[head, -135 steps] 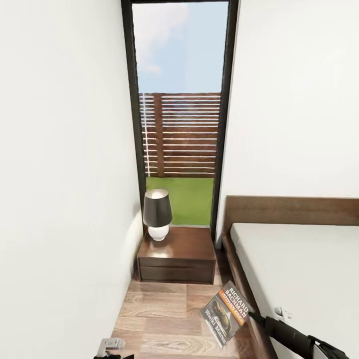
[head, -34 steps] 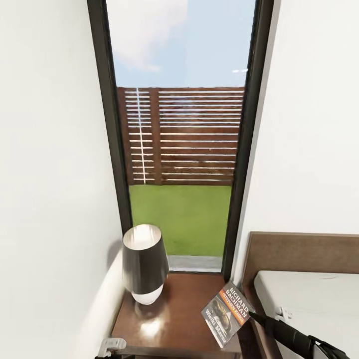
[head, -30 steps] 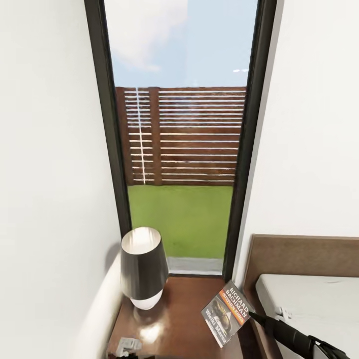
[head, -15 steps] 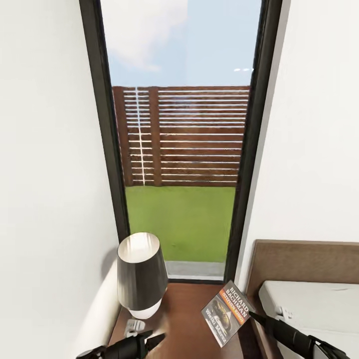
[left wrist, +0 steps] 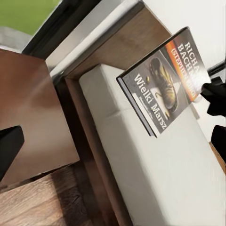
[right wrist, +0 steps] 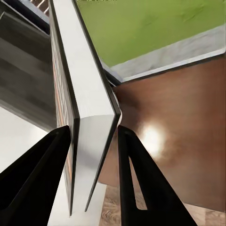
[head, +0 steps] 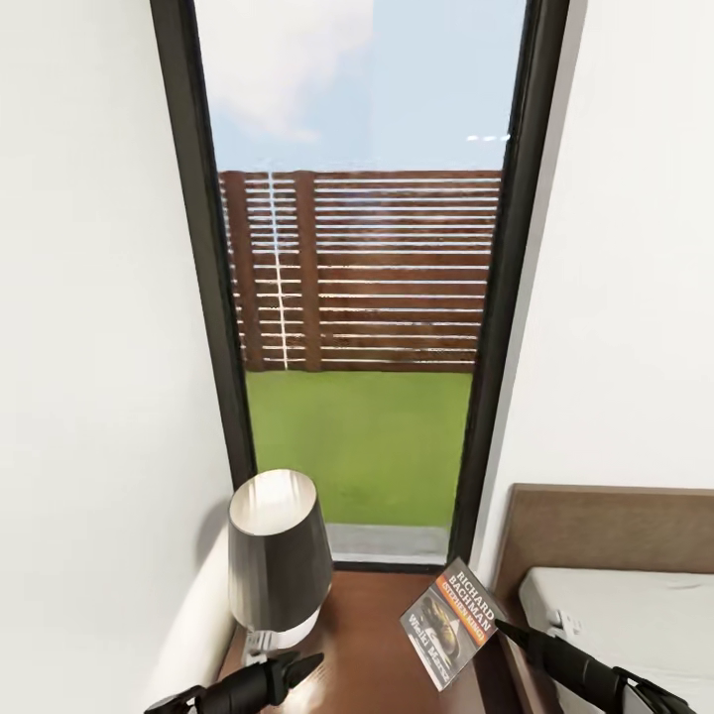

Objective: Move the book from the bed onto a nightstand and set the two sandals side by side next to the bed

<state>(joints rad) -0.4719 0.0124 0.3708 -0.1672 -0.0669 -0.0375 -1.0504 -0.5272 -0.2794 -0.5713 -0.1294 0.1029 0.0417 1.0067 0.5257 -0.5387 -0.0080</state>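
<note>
Nearest the robot, low in the head view, the right hand (head: 501, 625) reaches in from the lower right and pinches the book (head: 448, 623) by its right-hand corner. From the right wrist, its two black fingers (right wrist: 40, 174) sit closed against either cover of the book (right wrist: 89, 122), the pages edge-on between them. The book hangs tilted in the air above the right part of the nightstand (head: 367, 635), cover facing the robot, with an orange band and white lettering. From the left wrist the same book (left wrist: 162, 87) shows in front of the bed (left wrist: 160, 174), whose pale mattress lies beside the nightstand (left wrist: 33, 117).

At the lower left, the left hand (head: 307, 662) points forward over the front of the nightstand, just below the lamp (head: 278, 555); whether its fingers are apart or together I cannot tell. The lamp, black-shaded with a white base, stands on the left part of the glossy brown surface. To the right, the bed (head: 615, 555) shows its brown headboard and grey-white mattress. Behind the nightstand rises a tall black-framed window (head: 198, 297), with green lawn (head: 357, 436) and a slatted brown fence (head: 377, 268) beyond, between white walls (head: 89, 347).
</note>
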